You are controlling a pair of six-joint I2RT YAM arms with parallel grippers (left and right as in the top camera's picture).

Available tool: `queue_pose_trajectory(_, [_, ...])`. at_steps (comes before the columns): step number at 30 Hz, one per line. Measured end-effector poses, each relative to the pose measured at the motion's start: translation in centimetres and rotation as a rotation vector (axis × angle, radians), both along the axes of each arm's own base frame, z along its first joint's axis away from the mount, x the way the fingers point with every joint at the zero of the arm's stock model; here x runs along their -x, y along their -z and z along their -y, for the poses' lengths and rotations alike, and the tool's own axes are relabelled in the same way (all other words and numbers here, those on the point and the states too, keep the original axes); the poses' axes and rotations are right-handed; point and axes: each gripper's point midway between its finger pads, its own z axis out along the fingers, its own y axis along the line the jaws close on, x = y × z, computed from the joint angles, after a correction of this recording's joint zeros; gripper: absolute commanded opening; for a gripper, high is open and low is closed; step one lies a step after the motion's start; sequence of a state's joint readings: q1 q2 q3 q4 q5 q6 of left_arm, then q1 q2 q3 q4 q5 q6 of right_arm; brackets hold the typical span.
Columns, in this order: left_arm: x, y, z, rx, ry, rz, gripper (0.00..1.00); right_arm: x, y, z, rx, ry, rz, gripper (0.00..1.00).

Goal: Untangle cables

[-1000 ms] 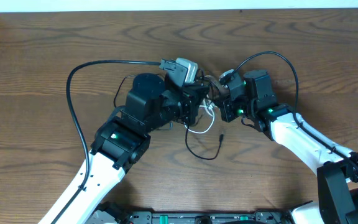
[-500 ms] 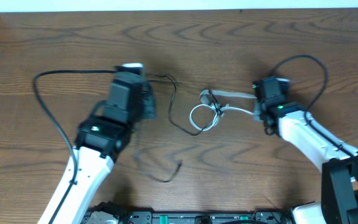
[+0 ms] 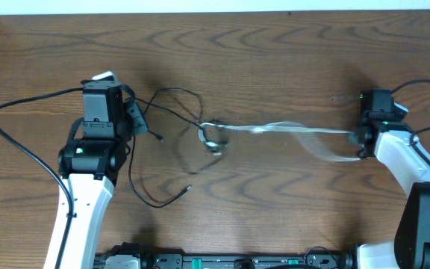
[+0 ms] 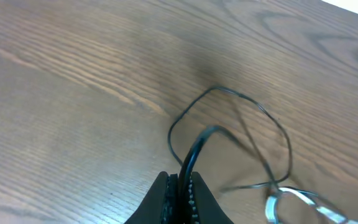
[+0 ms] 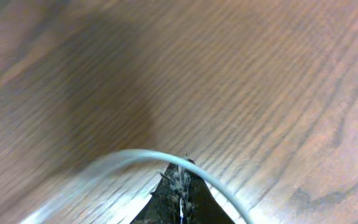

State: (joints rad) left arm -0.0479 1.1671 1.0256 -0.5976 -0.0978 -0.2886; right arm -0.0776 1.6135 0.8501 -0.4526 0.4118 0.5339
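Overhead: the knot (image 3: 213, 138), where the white cable (image 3: 290, 131) loops round the black cable (image 3: 172, 96), lies mid-counter (image 3: 275, 52). The left tool (image 3: 134, 119), well left of the knot, is clamped on the black cable. The right tool (image 3: 360, 139), far right of the knot, is clamped on the white cable, which runs taut and blurred from the knot. The black cable's free plug end lies below-left of the knot.

Left wrist: the jaws pinch the black cable (image 4: 194, 149), which arcs away toward the knot.

Right wrist: the jaws are closed on the white cable (image 5: 135, 155), which sweeps off left.

If the arms pull apart, I judge the knot may cinch tighter rather than slip loose. The plug could also snag in the white loop, or a thin cable could slide out of its grip.
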Motion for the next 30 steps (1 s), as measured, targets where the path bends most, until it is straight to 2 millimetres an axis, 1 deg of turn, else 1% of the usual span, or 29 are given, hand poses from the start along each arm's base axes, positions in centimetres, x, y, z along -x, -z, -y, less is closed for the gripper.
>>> queue_pose_trajectory(4, [0.1,-0.1,-1.2,-0.007,-0.058,0.004,0.07,0.5,0.1,1.4,-0.01,0.054,0.004,0.01])
queue_pose_trajectory(7, [0.1,-0.1,-1.5,0.007,-0.09,0.009,0.07,0.6,0.2,1.9,-0.03,0.076,0.01,0.01])
queue_pose_trajectory(8, [0.1,-0.1,-1.4,0.016,-0.086,0.011,0.07,0.3,0.2,1.8,-0.048,0.073,0.024,0.01])
queue_pose_trajectory(10, [-0.3,-0.2,-0.1,0.074,-0.037,0.02,0.07,-0.7,0.2,0.9,-0.1,0.046,0.063,0.06])
queue_pose_trajectory(13, [-1.1,-1.0,3.1,0.193,0.112,0.057,0.07,-3.3,-0.1,-1.8,-0.232,-0.082,0.148,0.18])
queue_pose_trajectory(15, [-1.5,-1.9,5.6,0.268,0.231,0.092,0.07,-5.2,-0.8,-4.2,-0.326,-0.211,0.218,0.27])
queue_pose_trajectory(16, [-1.6,-2.5,6.9,0.3,0.3,0.113,0.08,-6.1,-1.3,-5.6,-0.373,-0.283,0.252,0.29])
queue_pose_trajectory(17, [-1.7,-3.1,8.3,0.33,0.371,0.134,0.07,-6.9,-2.0,-7.4,-0.424,-0.378,0.289,0.32])
queue_pose_trajectory(18, [-1.5,-3.7,9.9,0.359,0.448,0.151,0.08,-7.5,-2.8,-9.4,-0.476,-0.472,0.325,0.35])
queue_pose_trajectory(19, [-1.4,-4.1,10.9,0.375,0.498,0.163,0.08,-7.8,-3.3,-10.8,-0.511,-0.53,0.348,0.35])
queue_pose_trajectory(20, [-1.1,-4.5,12.3,0.392,0.56,0.176,0.08,-8.0,-4.0,-12.9,-0.556,-0.618,0.374,0.36])
queue_pose_trajectory(21, [-0.8,-4.9,13.5,0.404,0.614,0.188,0.08,-8.0,-4.6,-14.5,-0.591,-0.685,0.39,0.37])
queue_pose_trajectory(23, [-0.2,-5.8,15.8,0.414,0.717,0.219,0.07,-7.7,-5.3,-17.6,-0.648,-0.797,0.404,0.38])
queue_pose_trajectory(24, [0.4,-6.3,17.3,0.416,0.784,0.236,0.07,-7.2,-5.7,-19.6,-0.676,-0.869,0.405,0.38])
queue_pose_trajectory(28, [2.1,-7.7,21.3,0.426,0.947,0.288,0.07,-5.8,-6.1,-24.0,-0.705,-1.027,0.386,0.43])
queue_pose_trajectory(30, [2.9,-8.4,22.9,0.431,1.01,0.314,0.07,-5.1,-6.1,-25.9,-0.704,-1.086,0.376,0.46])
